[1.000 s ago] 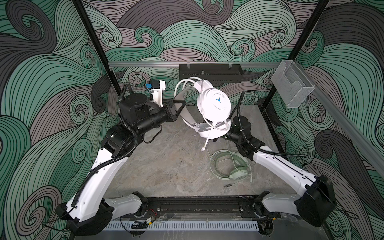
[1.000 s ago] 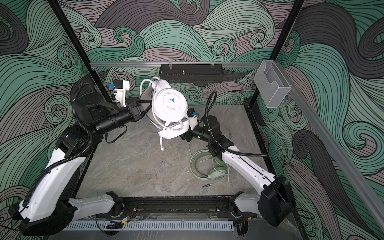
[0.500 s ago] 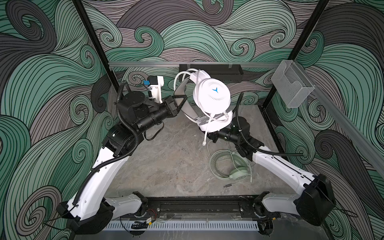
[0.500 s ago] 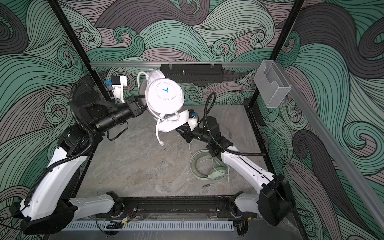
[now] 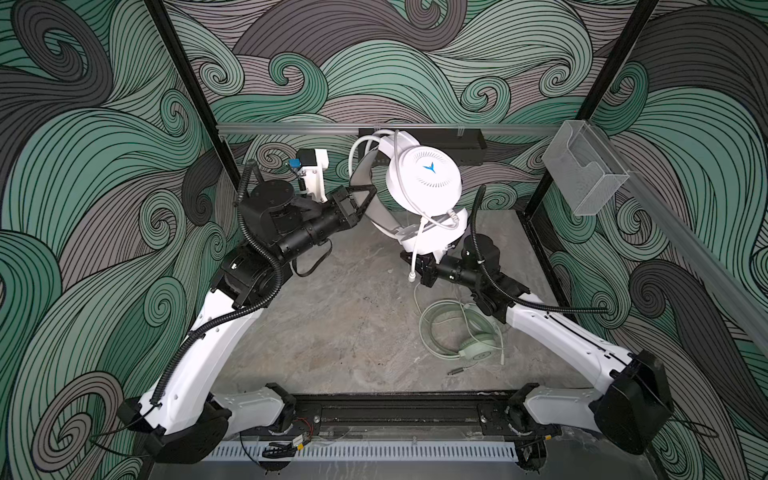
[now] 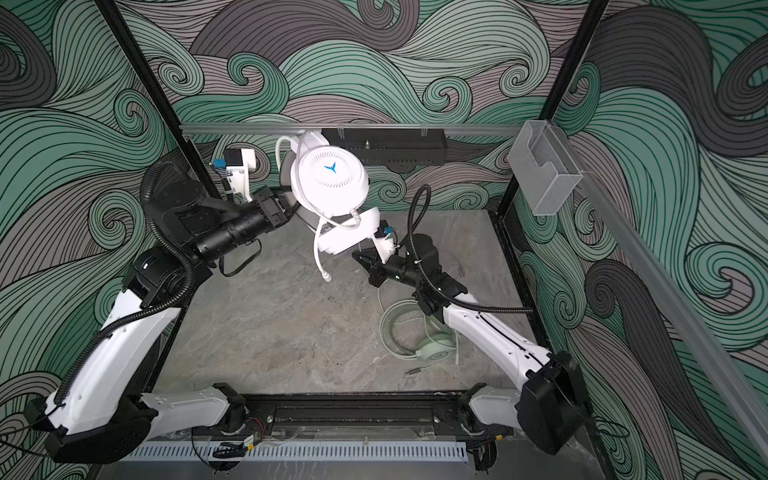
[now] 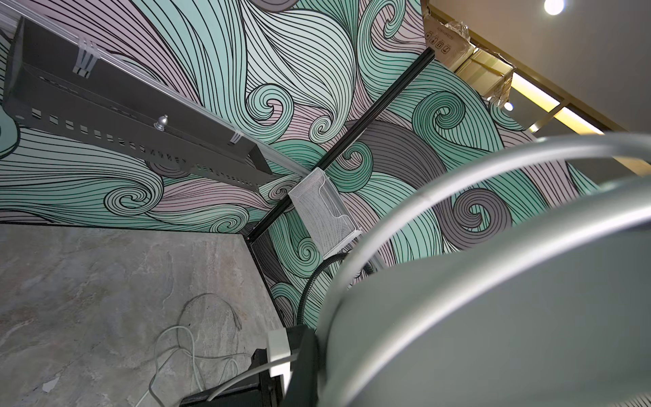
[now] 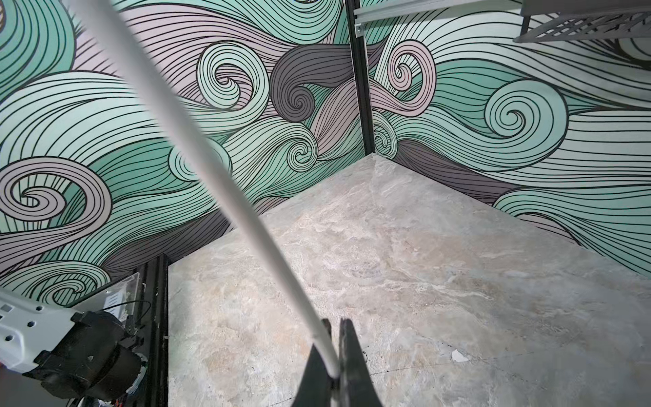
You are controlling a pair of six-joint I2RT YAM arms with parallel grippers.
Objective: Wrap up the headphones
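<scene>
Left gripper (image 5: 367, 196): my fingers are clamped on the headband of the white headset (image 5: 424, 185), which I hold aloft over the far middle of the table (image 5: 332, 324). Right gripper (image 8: 333, 324): pinched tight on that headset's white cable (image 8: 225, 183), just below the lower earcup. The mint green headset (image 5: 476, 350) lies flat at the table's right, its cable looped beside it.

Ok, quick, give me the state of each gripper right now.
Left gripper: shut on the white headset, at its headband.
Right gripper: shut on that headset's cable.
</scene>
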